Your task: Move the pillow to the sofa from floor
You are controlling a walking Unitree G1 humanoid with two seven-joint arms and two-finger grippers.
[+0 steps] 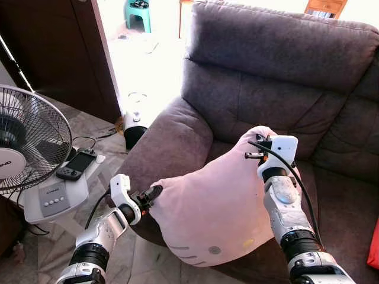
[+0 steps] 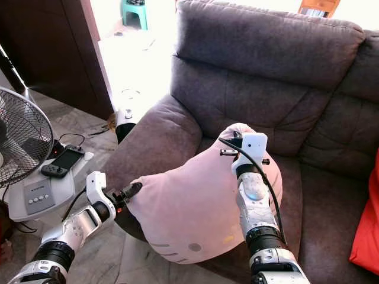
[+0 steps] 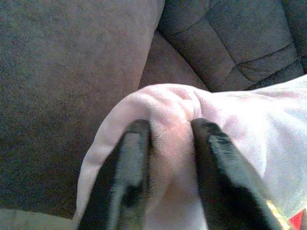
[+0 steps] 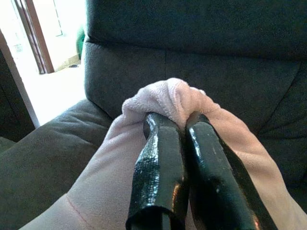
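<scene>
Pillow (image 1: 219,207) hangs over sofa (image 1: 284,71) seat front, pinched by left pincer (image 3: 170,143) at 9 o'clock corner, right pincer (image 4: 184,129) at 12. Risk: thin fabric pinches slip, dropping it floorward.

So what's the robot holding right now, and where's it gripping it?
The pink pillow: the left gripper pinches its left corner, and the right gripper pinches a fold at its top edge.

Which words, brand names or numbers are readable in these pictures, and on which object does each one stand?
None can be read with certainty.
Fan: dark lettering on its white centre hub, cut off at the picture edge, unreadable.
Fan base: small label above the buttons, too small to read.
Pillow: only a stitched face, no words.
</scene>
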